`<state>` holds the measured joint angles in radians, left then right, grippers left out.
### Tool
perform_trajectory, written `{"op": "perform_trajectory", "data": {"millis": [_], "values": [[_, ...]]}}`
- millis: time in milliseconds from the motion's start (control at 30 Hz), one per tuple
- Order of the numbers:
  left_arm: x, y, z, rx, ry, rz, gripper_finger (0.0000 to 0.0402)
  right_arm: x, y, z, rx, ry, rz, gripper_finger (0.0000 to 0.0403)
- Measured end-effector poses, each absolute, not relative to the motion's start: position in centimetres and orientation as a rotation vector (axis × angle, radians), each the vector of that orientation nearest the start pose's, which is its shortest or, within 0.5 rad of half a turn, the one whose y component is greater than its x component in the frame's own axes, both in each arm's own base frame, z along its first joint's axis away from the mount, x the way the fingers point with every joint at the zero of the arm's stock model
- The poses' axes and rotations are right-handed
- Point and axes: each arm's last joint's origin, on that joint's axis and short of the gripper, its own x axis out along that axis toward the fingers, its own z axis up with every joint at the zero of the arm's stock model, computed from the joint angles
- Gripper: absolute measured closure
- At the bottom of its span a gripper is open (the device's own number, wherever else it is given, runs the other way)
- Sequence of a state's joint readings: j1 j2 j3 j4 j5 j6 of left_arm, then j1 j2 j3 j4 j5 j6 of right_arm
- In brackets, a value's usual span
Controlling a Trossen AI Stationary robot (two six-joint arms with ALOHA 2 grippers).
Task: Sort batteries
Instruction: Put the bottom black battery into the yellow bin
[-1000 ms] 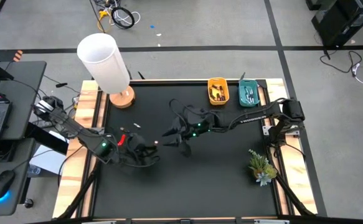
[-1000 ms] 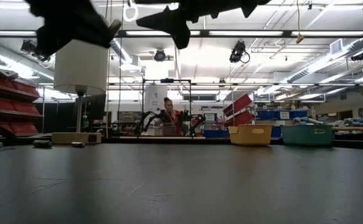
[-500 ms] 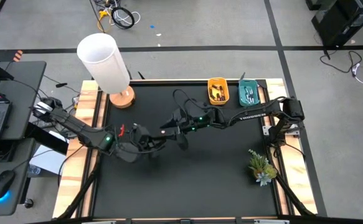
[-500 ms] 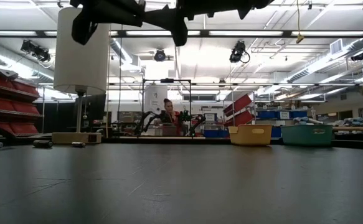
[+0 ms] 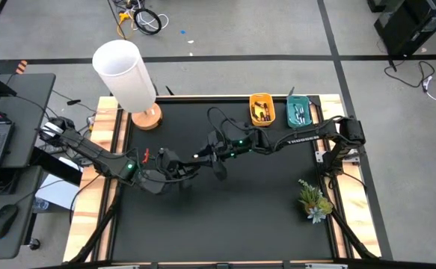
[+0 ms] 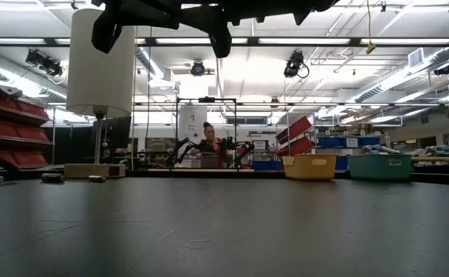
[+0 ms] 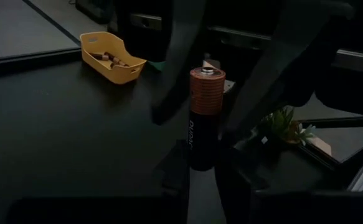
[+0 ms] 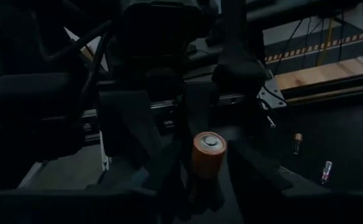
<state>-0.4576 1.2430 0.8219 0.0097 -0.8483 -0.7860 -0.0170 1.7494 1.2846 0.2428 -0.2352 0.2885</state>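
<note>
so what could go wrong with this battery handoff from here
The battery stands upright in the left hand, high off the table, with the right hand straddling its top. If the left lets go before the right pinches squarely, it may drop and roll. The two hands are also crowded together, so their fingers might knock.

Both arms reach inward and meet above the middle of the counter. The left arm extends from the left edge, elbow low, its gripper (image 5: 182,166) facing right; the jaws are clamped on the dark lower half of an upright copper-topped battery (image 7: 205,115). The right arm stretches from the right rear corner in a long, nearly straight line, its gripper (image 5: 203,156) facing left, with its fingers (image 7: 175,68) standing on either side of the same battery.
</note>
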Motion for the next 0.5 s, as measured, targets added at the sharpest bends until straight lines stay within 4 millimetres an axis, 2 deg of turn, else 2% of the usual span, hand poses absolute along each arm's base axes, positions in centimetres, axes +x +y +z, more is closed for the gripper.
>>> {"op": "perform_trajectory", "data": {"millis": [233, 367, 500], "values": [[24.53, -9.65, 27.32, -0.521, 0.157, 0.488, 0.033, 40.65, -0.01, 28.61, 0.303, 0.248, 0.189, 0.0346], [24.55, -9.47, 27.22, -0.544, 0.158, 0.5, 0.0315, 40.63, -0.04, 28.51, 0.289, 0.257, 0.187, 0.0349], [24.65, -8.99, 27.06, -0.562, 0.161, 0.526, 0.0273, 40.55, -0.38, 28.19, 0.289, 0.289, 0.168, 0.0349]]}}
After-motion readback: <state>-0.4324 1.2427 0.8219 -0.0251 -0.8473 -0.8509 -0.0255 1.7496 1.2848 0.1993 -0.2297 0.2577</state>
